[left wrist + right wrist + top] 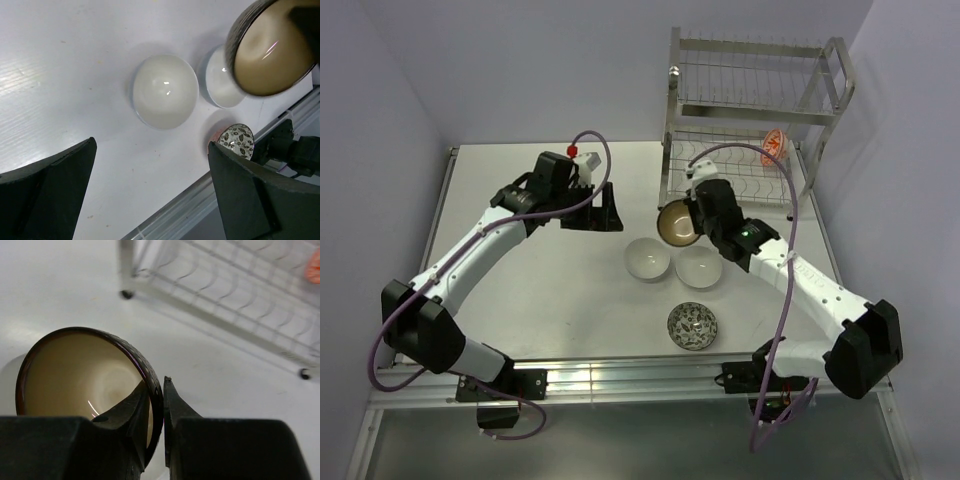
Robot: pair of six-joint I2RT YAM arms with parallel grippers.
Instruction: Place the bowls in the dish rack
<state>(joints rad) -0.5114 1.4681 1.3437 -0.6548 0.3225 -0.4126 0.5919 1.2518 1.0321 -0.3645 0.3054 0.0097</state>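
The two-tier silver wire dish rack (750, 110) stands at the far right of the white bench (540, 290). One bowl is in it: the orange-red patterned bowl (775, 147) stands on edge in the curved wire slots at the right end of the lower tier. It shows as an orange sliver at the right wrist view's upper right edge (314, 267).

The right pincer (156, 390) is pinching the rim of the dark brown bowl with the tan inside (85, 375), one finger inside and one against the outer wall. This bowl is tipped up on edge with its tan hollow showing to the overhead camera (677, 223). It is just in front of the rack's near-left post, outside the wires.

Three bowls sit upright on the bench. The two plain white bowls (647, 258) (699, 266) sit side by side just in front of the held bowl. The grey-white patterned bowl (692, 325) is nearer the arm bases.

The left pincer (152, 200) is spread wide with nothing between its fingers. It is over bare bench, just left of the bowls (592, 210). Its camera looks across at the white pair and the brown bowl above them.
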